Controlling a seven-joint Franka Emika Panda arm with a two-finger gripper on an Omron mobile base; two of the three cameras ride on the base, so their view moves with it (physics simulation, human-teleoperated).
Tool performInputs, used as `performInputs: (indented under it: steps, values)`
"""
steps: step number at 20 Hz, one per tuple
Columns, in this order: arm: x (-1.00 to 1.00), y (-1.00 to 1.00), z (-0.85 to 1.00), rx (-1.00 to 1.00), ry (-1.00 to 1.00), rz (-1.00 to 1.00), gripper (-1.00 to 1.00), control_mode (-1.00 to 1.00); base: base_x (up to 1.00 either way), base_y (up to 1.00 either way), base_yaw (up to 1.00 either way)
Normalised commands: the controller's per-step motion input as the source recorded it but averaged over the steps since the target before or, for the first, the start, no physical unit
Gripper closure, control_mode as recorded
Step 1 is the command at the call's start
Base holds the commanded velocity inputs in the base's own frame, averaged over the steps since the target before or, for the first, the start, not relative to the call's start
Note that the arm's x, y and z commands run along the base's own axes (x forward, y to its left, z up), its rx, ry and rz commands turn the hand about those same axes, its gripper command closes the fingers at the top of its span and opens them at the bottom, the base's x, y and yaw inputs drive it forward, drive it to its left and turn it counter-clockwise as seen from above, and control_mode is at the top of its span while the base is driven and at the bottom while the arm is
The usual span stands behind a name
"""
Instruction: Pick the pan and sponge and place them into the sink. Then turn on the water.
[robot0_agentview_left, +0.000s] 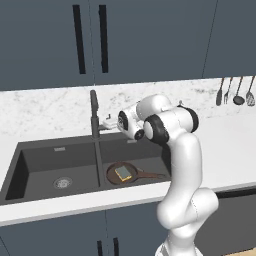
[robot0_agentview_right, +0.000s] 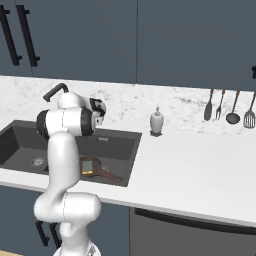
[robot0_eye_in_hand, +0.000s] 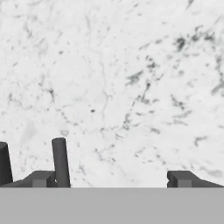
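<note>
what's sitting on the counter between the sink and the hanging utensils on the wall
A white soap dispenser bottle stands by the backsplash between the sink and the hanging utensils, seen in the right base view. The rest of that counter stretch is bare.

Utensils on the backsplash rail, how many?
4, hanging in a row at the right end of the backsplash: slim one, fork, ladle, spatula. More may hang past the frame's edge.
</note>
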Motion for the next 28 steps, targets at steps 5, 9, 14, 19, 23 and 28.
performInputs:
  steps: [5, 9, 14, 19, 23, 28]
  values:
    - [0.0, -0.06, 0.0, 0.02, 0.0, -0.07, -1.0, -1.0, 0.0, 0.0, 0.0]
    - [-0.04, -0.21, 0.0, 0.11, -0.01, -0.08, -1.0, -1.0, 0.0, 0.0, 0.0]
    - [-0.03, -0.31, 0.0, 0.17, -0.03, -0.13, -1.0, -1.0, 0.0, 0.0, 0.0]
    - [-0.13, -0.47, 0.0, 0.28, -0.13, -0.15, -1.0, -1.0, 0.0, 0.0, 0.0]
    - [-0.17, -0.55, 0.0, 0.31, -0.14, -0.14, -1.0, -1.0, 0.0, 0.0, 0.0]
    - [-0.23, -0.71, 0.0, 0.33, -0.12, -0.14, -1.0, -1.0, 0.0, 0.0, 0.0]
